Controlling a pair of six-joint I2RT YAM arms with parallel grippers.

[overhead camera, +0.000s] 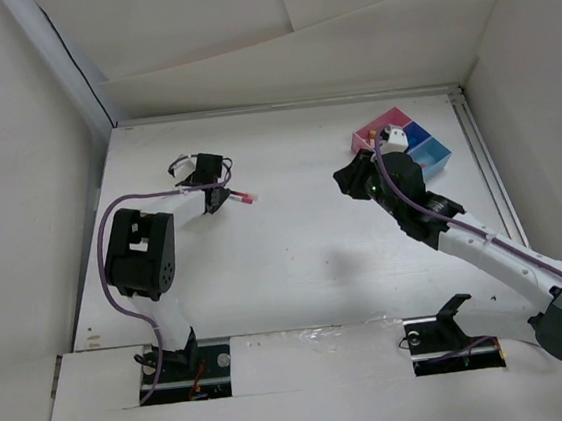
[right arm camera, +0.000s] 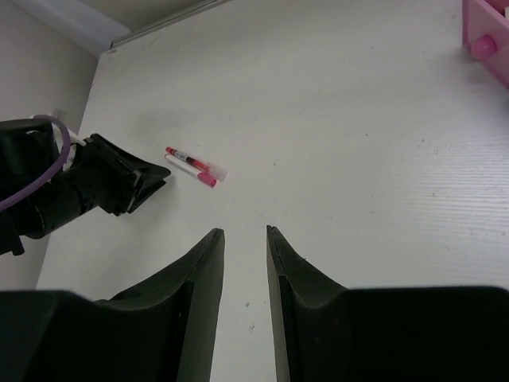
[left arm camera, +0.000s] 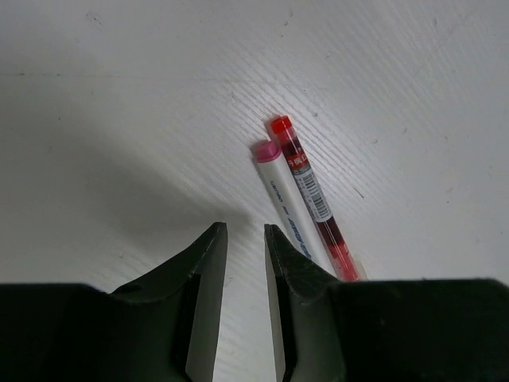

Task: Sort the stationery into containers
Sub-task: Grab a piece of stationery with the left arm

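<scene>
My left gripper (overhead camera: pixel 227 198), seen from above, sits low over the white table (overhead camera: pixel 297 269) at its left side, tips pointing at two pens (overhead camera: pixel 245 198) that lie just beyond them. My right gripper (overhead camera: pixel 343 179) hangs on the right side, next to the row of trays: pink tray (overhead camera: pixel 378 125), dark blue tray (overhead camera: pixel 416 136) and light blue tray (overhead camera: pixel 434 154). From up here I cannot tell how wide either one stands.

In the left wrist view, my left gripper (left arm camera: pixel 245 231) has only a narrow gap between its jaws, with bare table in it and nothing gripped. The white pen (left arm camera: pixel 282 199) with a pink cap and the red pen (left arm camera: pixel 310 195) lie side by side just to the right of my right-hand finger (left arm camera: pixel 290 270), their lower ends hidden behind it.

In the right wrist view, my right gripper (right arm camera: pixel 245 232) is likewise narrowly parted and empty. It is above the table and well apart from the two pens. The pink tray (right arm camera: pixel 485 24) shows at the top right corner.
</scene>
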